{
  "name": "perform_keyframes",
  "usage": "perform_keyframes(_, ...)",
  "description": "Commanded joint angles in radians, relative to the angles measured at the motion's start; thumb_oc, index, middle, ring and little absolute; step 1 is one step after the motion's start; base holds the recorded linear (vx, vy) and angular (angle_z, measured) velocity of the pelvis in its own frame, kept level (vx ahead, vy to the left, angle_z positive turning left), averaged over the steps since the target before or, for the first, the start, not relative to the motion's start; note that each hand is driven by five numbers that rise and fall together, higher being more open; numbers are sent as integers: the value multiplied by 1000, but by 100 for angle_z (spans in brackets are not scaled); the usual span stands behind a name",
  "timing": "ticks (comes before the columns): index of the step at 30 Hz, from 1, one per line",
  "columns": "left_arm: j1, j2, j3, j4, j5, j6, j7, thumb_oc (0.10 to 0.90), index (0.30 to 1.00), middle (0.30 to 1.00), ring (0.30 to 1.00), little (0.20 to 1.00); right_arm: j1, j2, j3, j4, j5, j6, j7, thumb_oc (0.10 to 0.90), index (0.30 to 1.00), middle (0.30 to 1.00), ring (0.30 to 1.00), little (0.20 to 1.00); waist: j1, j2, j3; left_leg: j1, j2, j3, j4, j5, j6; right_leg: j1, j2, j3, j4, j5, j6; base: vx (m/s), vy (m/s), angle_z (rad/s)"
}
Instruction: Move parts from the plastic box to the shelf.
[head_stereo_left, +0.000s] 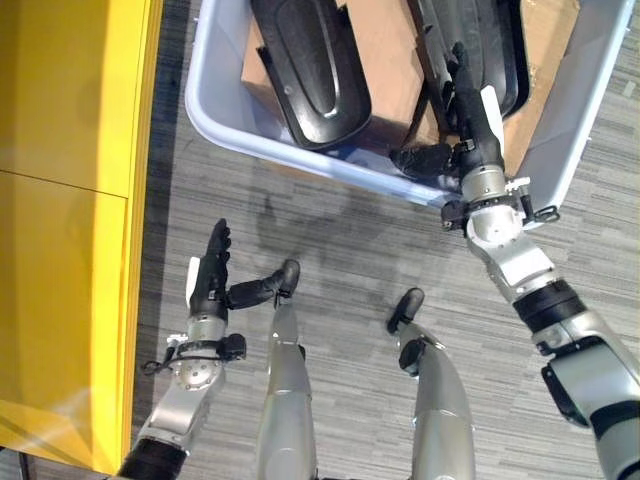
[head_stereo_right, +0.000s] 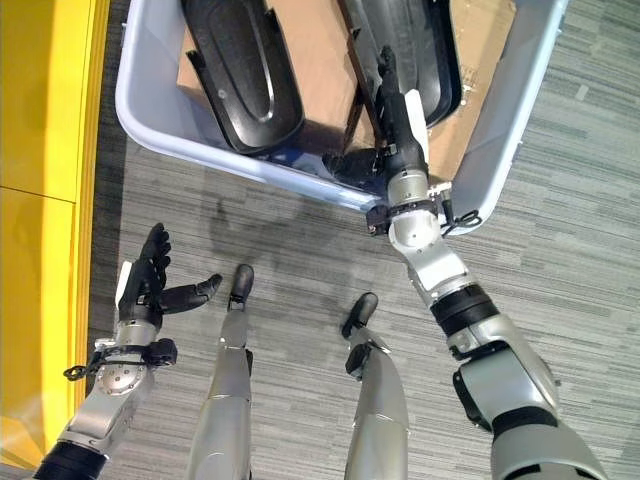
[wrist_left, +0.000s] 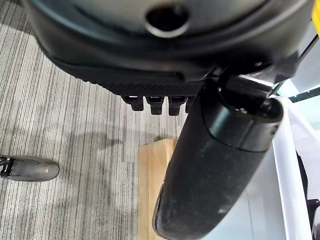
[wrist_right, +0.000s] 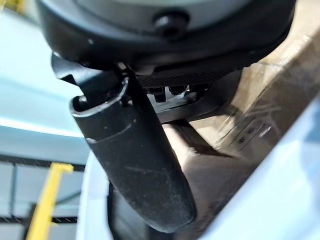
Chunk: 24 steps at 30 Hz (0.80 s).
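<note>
A pale blue plastic box (head_stereo_left: 215, 125) stands on a brown support ahead of me. Two long black parts lie in it on cardboard (head_stereo_left: 385, 50): one on the left (head_stereo_left: 310, 70), one on the right (head_stereo_left: 505, 55). My right hand (head_stereo_left: 478, 125) reaches over the box's near rim. Its fingers lie straight along the right part and its thumb (wrist_right: 135, 165) sticks out sideways, so the hand is open. My left hand (head_stereo_left: 208, 275) hovers over the carpet beside the yellow shelf (head_stereo_left: 70, 200), open and holding nothing, thumb (wrist_left: 215, 165) spread.
The yellow shelf runs along the whole left side of the eye views. Grey striped carpet (head_stereo_left: 340, 240) lies between the shelf, the box and me. The box's tall right wall (head_stereo_right: 510, 110) rises close beside my right wrist.
</note>
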Motion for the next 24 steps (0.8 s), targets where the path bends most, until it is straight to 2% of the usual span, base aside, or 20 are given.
perform_keyframes(1,30,33,24,-96,-23,-45,10,900,1000,1000,1000,1000,-70,-20,-40,-123,56,-120,19,900,1000,1000,1000,1000,4,-43,17,150,39,35,-63,69,6,164,-24,-6,-191,94,106,0,0,0)
perform_keyframes(6,49,35,28,-105,-26,-38,3,900,1000,1000,1000,1000,-33,2,-56,-202,137,-145,45,900,1000,1000,1000,1000,0,-55,6,168,43,39,-63,64,6,187,-19,-7,-203,97,106,0,0,0)
perform_keyframes(9,57,38,31,-108,-26,-35,1,900,1000,1000,1000,1000,-28,5,-57,-228,140,-150,44,900,1000,1000,1000,1000,0,-58,0,175,45,41,-63,63,6,194,-17,-6,-209,100,107,0,0,0)
perform_keyframes(14,82,43,42,-123,-22,-35,-2,900,1000,1000,1000,1000,-37,-31,-81,-314,45,-152,8,900,1000,1000,1000,1000,-3,-64,-18,193,50,43,-63,60,4,214,-10,-3,-219,103,108,0,0,0)
perform_keyframes(16,94,44,50,-128,-16,-38,-1,900,1000,1000,1000,1000,-59,-75,-101,-375,-61,-148,-31,900,1000,1000,1000,1000,-7,-68,-29,205,53,46,-63,54,6,228,-9,-3,-223,103,109,0,0,0)
perform_keyframes(19,101,46,55,-135,-5,-39,-2,900,1000,1000,1000,1000,-74,-103,-118,-427,-140,-145,-60,900,1000,1000,1000,1000,-12,-67,-41,215,53,51,-63,50,7,234,-6,1,-224,102,111,0,0,0)
perform_keyframes(24,116,46,55,-138,6,-35,-5,900,1000,1000,1000,1000,-70,-130,-152,-508,-210,-151,-83,900,1000,1000,1000,1000,-22,-69,-59,237,59,60,-63,42,9,250,-4,8,-230,104,115,-1,16,-3)
